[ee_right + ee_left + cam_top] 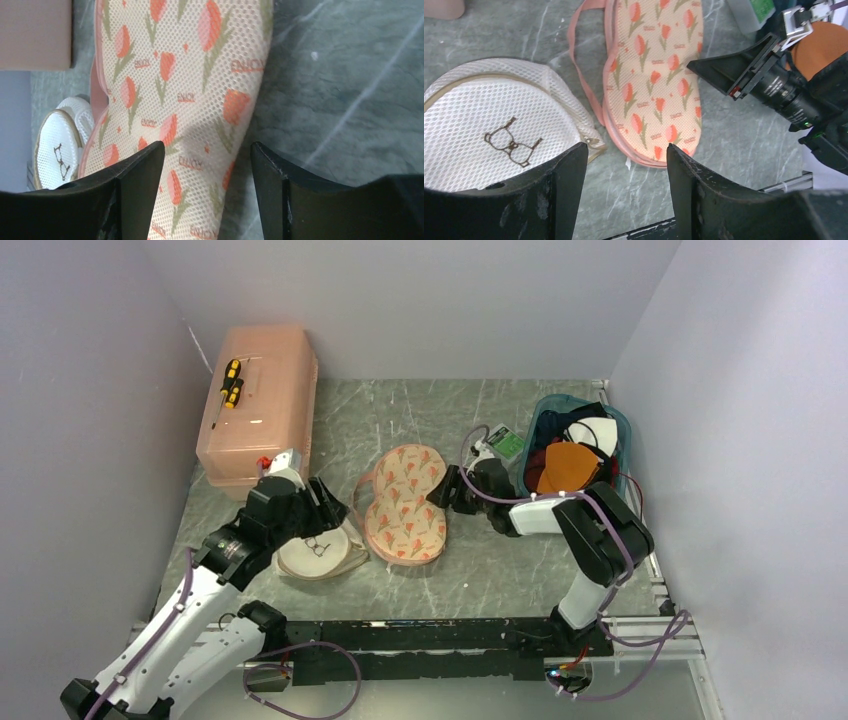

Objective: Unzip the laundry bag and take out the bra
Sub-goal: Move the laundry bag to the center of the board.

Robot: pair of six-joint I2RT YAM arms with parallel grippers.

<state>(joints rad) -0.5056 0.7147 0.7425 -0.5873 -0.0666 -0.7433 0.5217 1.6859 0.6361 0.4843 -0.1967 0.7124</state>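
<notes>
The laundry bag [318, 555] lies flat on the table at the left, its white mesh lid [484, 135] showing the small bra icon; it also shows far left in the right wrist view [57, 155]. My left gripper [338, 512] hovers over the bag's right edge, open [626, 147], with only bare table between its fingers. My right gripper [438, 492] is open [207, 145] above the right edge of a beige tulip-print two-cup bra [405, 502], not holding it. The bra is in plain view.
A pink plastic box [262, 400] with a yellow-and-black screwdriver [231, 380] on it stands at the back left. A teal basket [615, 425] of clothes sits at the back right, a green-labelled item [505, 442] beside it. Grey walls close in both sides.
</notes>
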